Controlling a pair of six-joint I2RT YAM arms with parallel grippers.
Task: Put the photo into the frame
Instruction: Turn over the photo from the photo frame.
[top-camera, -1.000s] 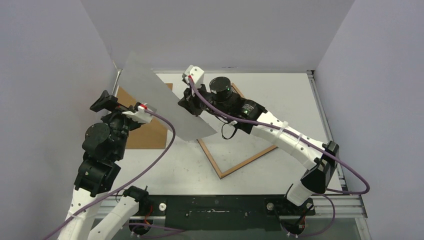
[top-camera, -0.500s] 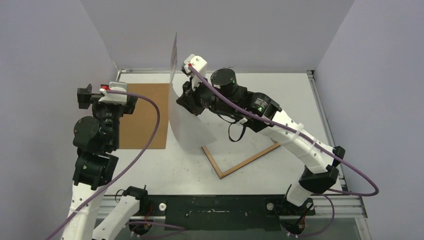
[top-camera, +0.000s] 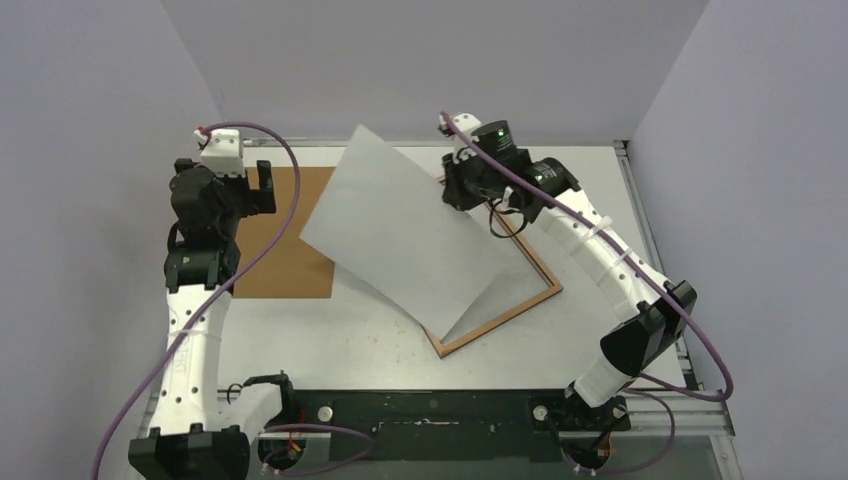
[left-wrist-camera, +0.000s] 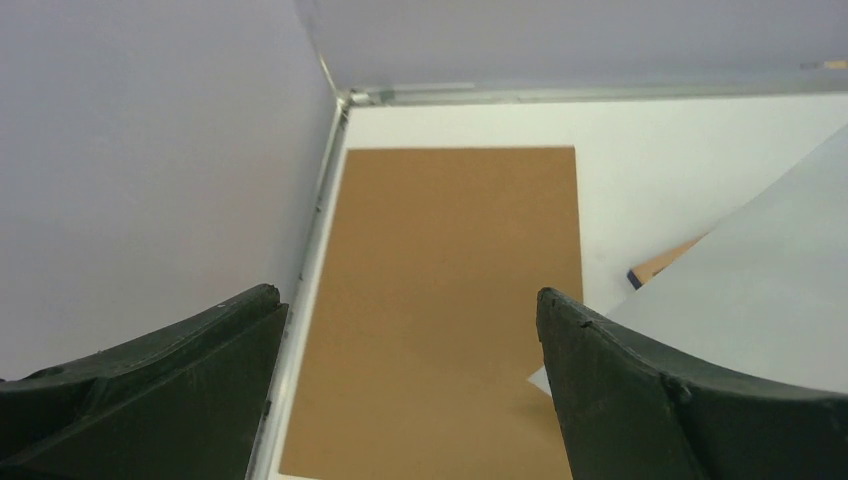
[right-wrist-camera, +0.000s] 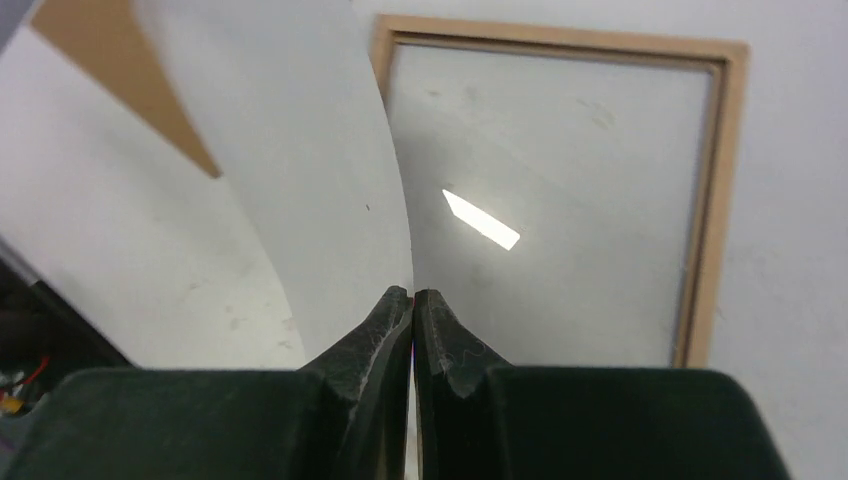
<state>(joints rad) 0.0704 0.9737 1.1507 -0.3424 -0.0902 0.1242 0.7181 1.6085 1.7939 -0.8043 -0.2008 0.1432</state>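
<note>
Photo (top-camera: 420, 235): I see only its plain white back, slightly bowed, slanting over the frame, low corner near the frame's near corner.
Frame (top-camera: 500, 312): wood-brown side up on the table (top-camera: 600, 200), partly covered.
Right gripper (right-wrist-camera: 412, 295): pinching the photo's edge, arm stretched over the frame's far side.
Left gripper (left-wrist-camera: 408, 300): spread wide, empty, above the brown board (top-camera: 290, 260).

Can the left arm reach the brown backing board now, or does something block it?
Probably yes. The left gripper is open and faces the backing board at a slant, most of which lies bare. The photo, pinched by the right gripper, covers only a part near the board's right edge.
</note>
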